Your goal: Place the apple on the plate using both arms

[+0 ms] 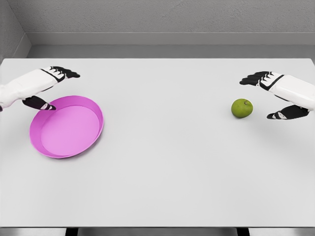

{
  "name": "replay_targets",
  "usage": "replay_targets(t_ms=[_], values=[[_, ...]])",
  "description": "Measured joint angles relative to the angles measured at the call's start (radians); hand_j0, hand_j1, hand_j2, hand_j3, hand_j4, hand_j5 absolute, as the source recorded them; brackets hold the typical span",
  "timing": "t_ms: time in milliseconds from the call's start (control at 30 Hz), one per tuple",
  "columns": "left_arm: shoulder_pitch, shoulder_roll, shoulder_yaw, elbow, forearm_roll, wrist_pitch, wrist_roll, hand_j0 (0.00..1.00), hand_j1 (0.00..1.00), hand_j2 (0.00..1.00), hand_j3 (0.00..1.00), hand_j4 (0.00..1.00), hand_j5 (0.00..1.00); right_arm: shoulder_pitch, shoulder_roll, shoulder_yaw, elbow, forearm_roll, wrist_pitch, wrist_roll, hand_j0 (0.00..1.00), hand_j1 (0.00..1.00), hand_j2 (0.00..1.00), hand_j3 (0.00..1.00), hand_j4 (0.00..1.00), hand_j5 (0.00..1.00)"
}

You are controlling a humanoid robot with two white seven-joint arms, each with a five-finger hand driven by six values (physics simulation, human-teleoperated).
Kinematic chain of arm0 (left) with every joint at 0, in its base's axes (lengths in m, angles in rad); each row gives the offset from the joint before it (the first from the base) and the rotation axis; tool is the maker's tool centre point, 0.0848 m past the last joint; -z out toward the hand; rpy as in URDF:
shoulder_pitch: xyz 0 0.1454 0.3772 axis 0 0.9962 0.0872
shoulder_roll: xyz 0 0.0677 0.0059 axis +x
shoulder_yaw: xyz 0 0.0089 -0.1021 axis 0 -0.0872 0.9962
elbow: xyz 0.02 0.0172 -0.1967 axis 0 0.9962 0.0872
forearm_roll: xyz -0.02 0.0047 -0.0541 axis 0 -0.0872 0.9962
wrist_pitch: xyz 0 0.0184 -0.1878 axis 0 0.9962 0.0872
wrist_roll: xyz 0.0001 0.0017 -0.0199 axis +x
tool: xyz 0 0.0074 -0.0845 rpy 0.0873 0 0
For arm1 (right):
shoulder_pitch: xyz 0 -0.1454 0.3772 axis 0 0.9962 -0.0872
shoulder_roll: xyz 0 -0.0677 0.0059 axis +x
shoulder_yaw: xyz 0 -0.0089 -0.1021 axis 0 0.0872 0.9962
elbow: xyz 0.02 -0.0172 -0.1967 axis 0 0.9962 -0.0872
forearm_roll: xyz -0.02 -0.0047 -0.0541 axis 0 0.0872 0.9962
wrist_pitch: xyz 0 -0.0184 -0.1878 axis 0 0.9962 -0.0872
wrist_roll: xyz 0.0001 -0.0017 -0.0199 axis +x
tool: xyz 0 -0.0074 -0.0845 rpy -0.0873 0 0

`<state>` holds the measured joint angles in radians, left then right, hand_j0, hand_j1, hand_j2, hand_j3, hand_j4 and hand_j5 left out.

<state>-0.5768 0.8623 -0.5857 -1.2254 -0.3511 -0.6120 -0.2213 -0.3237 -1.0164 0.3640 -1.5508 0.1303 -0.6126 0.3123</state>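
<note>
Two white arms enter the head view, and both are cut off by the picture's edges, so only forearms and hands show. The left hand [49,87] hangs at about ten o'clock from the table's middle, its dark fingers [66,73] stretched out and loosely spread, thumb lower down over the far-left rim of the pink plate [93,109]; whether that thumb touches the rim is hard to tell. The hand holds nothing. The right hand [275,96] sits at roughly three o'clock, fingers extended above and thumb below in a wide, relaxed gap, grasping nothing.

The green apple [242,108] rests on the table just beside the right hand, at its nine o'clock, apart from the fingers. It lies well apart from the plate, which sits toward eight or nine o'clock on the tabletop and looks slightly tilted, its right wall raised.

The table [162,162] is a plain, pale grey-white slab filling most of the view. Beyond its far edge, at twelve o'clock, runs a grey floor strip and a rough grey wall [167,14]. Dark table legs peek out at the bottom edge.
</note>
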Motion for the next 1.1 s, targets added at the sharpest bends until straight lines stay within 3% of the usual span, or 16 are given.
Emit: replay_targets(t_ms=[233, 300, 467, 633, 933, 1100], values=[[0.0, 0.003, -0.002, -0.001, 0.0, 0.0, 0.0, 1.0, 1.0, 1.0, 1.0, 1.0, 1.0, 0.0, -0.005, 0.001, 0.0, -0.002, 0.024, 0.005, 1.0, 1.0, 1.0, 1.0, 1.0, 1.0], [-0.002, 0.004, -0.002, -0.002, 0.0, 0.0, 0.0, 1.0, 1.0, 1.0, 1.0, 1.0, 1.0, -0.018, -0.003, 0.009, -0.002, -0.001, 0.092, 0.045, 1.0, 1.0, 1.0, 1.0, 1.0, 1.0], [-0.005, 0.006, 0.0, 0.001, 0.002, 0.0, 0.0, 1.0, 1.0, 1.0, 1.0, 1.0, 1.0, -0.164, 0.044, 0.106, 0.0, 0.001, 0.29, 0.213, 1.0, 1.0, 1.0, 1.0, 1.0, 1.0], [-0.002, 0.006, 0.0, 0.005, 0.01, 0.0, 0.004, 1.0, 1.0, 1.0, 1.0, 1.0, 1.0, -0.193, 0.068, 0.171, 0.002, 0.002, 0.431, 0.279, 1.0, 1.0, 1.0, 1.0, 1.0, 1.0], [-0.002, 0.014, 0.002, 0.008, 0.001, 0.0, 0.0, 1.0, 1.0, 1.0, 1.0, 1.0, 1.0, -0.333, 0.136, 0.292, 0.055, 0.001, 0.558, 0.298, 1.0, 1.0, 1.0, 1.0, 1.0, 1.0], [-0.005, 0.015, 0.002, 0.008, -0.014, 0.0, 0.0, 1.0, 1.0, 1.0, 1.0, 1.0, 1.0, -0.345, 0.156, 0.336, 0.104, 0.003, 0.593, 0.299, 1.0, 1.0, 1.0, 1.0, 1.0, 1.0]])
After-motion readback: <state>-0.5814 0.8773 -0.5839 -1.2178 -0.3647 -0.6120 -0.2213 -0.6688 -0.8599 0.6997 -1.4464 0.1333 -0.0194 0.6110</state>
